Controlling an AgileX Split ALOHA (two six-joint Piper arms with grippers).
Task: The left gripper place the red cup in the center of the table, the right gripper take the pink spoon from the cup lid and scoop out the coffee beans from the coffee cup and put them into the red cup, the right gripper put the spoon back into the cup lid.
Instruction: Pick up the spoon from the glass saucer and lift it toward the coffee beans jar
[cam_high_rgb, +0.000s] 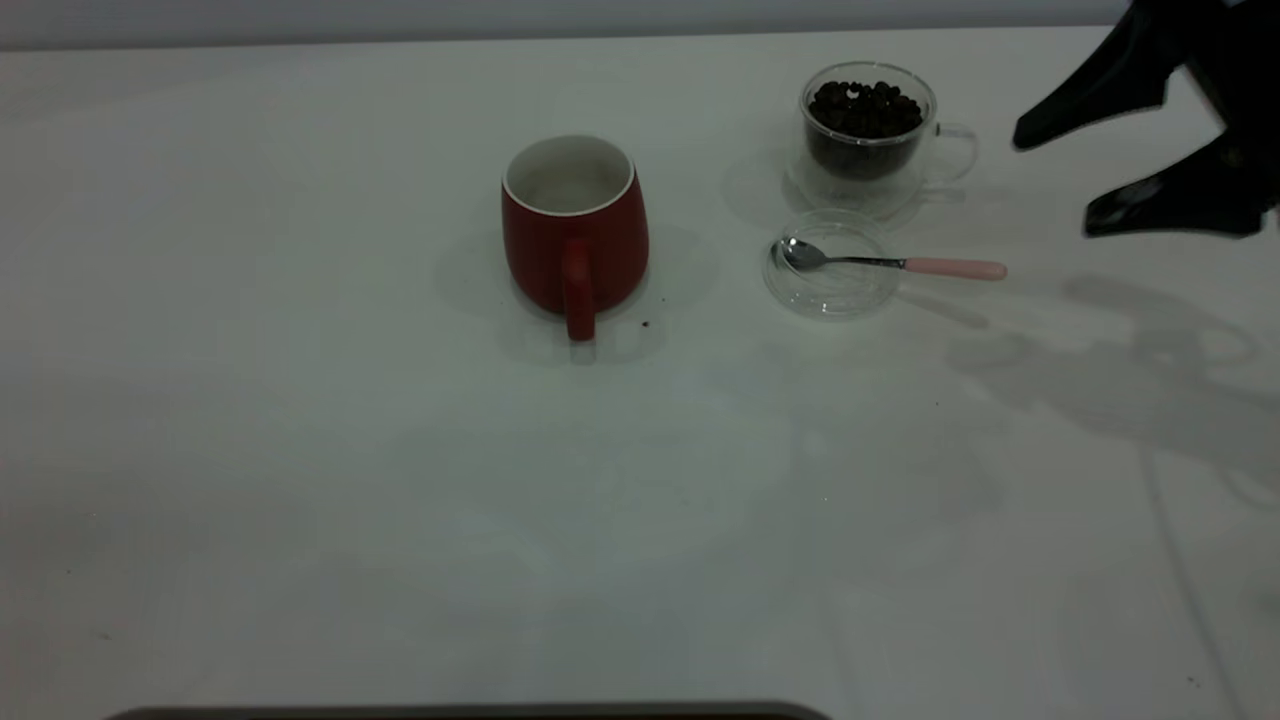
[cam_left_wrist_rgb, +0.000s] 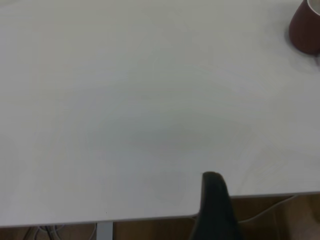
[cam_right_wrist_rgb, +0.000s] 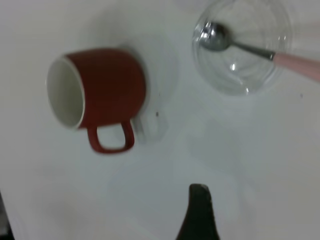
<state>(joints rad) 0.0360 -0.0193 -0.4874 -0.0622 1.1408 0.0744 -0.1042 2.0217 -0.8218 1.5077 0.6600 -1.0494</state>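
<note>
The red cup (cam_high_rgb: 574, 232) stands upright and empty near the middle of the table (cam_high_rgb: 300, 500), handle toward the near edge. The coffee cup (cam_high_rgb: 868, 132) holds the coffee beans (cam_high_rgb: 865, 108) at the back right. In front of it lies the cup lid (cam_high_rgb: 828, 265), with the pink spoon (cam_high_rgb: 900, 264) resting bowl-in-lid and handle pointing right. My right gripper (cam_high_rgb: 1055, 180) hovers open and empty to the right of the spoon handle. In the right wrist view I see the red cup (cam_right_wrist_rgb: 107, 87), lid (cam_right_wrist_rgb: 242, 50) and spoon (cam_right_wrist_rgb: 235, 44). My left gripper shows only one finger (cam_left_wrist_rgb: 214, 200), far from the red cup (cam_left_wrist_rgb: 306, 27).
A few tiny dark specks lie on the table, one beside the red cup (cam_high_rgb: 645, 324). The table's edge (cam_left_wrist_rgb: 150, 217) runs under my left gripper. A dark strip (cam_high_rgb: 470, 712) lies along the near edge.
</note>
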